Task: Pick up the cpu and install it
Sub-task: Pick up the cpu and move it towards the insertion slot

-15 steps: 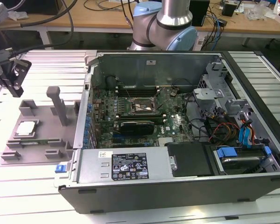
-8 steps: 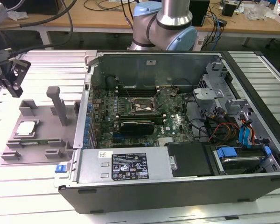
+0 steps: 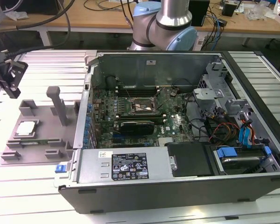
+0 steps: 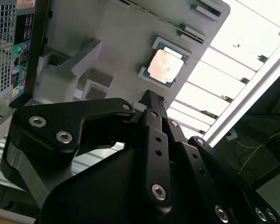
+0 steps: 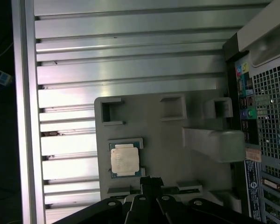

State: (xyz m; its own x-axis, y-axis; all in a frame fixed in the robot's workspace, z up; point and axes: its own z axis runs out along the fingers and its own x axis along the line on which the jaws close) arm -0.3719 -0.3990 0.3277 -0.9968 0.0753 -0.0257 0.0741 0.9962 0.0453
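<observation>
Hovering over the grey holder [image 3: 42,135], the tool [image 3: 13,88] is closed with nothing in it, its tips pressed together in both wrist views [image 4: 149,95] [image 5: 151,179]. We see the cpu [image 3: 26,128] just beyond the tool's tips, near but apart, not touched. It lies flat, metal side up, in a square recess of the holder [image 5: 177,154]. We judge the recess keeps it squared and lets the tool come down from above. The socket [image 3: 139,106] sits well away from the tool, inside the open case [image 3: 177,186], which lies on its side on the table [image 3: 37,186] so the board faces up. Labels: a black-and-white sticker [image 3: 129,165] on the case wall, with print too small to read. We can't make out any marking on the cpu lid [image 4: 164,66].
</observation>
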